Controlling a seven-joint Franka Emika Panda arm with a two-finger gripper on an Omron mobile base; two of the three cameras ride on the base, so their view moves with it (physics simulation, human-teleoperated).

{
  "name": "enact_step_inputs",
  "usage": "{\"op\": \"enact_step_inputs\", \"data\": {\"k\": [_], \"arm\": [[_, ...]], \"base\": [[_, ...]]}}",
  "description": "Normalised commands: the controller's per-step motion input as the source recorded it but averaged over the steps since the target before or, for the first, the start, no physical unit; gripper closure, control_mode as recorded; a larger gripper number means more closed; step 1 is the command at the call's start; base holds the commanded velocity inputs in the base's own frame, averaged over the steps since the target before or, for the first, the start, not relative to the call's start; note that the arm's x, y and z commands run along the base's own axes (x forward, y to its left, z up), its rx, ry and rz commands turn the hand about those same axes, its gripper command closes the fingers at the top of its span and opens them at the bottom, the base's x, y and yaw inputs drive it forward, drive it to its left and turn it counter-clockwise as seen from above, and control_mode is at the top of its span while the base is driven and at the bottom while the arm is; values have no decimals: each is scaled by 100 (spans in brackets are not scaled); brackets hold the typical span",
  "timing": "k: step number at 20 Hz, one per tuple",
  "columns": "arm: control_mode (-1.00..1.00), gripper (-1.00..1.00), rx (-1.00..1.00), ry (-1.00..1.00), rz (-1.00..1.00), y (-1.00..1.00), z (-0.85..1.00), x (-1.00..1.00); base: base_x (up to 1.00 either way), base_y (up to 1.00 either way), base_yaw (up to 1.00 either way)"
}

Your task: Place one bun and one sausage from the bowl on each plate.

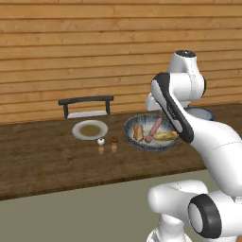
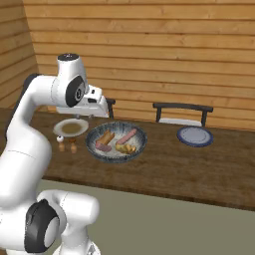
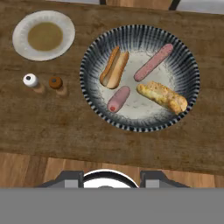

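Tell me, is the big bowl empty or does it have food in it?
Not empty. The bowl holds two buns and two sausages.

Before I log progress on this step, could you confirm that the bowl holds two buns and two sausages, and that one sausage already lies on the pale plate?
Not quite: the pale plate has no sausage on it, only its brownish centre, as the hand view shows. The rest holds: the bowl contains two buns and two sausages.

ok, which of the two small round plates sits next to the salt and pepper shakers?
The pale grey-white plate with the brownish centre; the shakers stand beside it. The bluish-lavender plate lies beyond the bowl.
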Motion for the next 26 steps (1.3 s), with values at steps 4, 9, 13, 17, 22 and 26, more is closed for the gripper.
{"op": "enact_step_inputs", "data": {"k": [4,9,13,17,22,26], "arm": [[-100,-100,2,1,-7,-7,-14,-13],[-100,-100,1,2,-8,-86,-36,-7],[-100,-100,-10,0,17,-46,0,0],[-100,-100,-6,0,29,-19,0,8],[-100,-100,-5,7,21,4,0,14],[-100,-100,-10,18,10,4,-14,24]], "base": [[0,0,0],[0,0,0],[0,0,0],[0,0,0],[0,0,0],[0,0,0]]}}
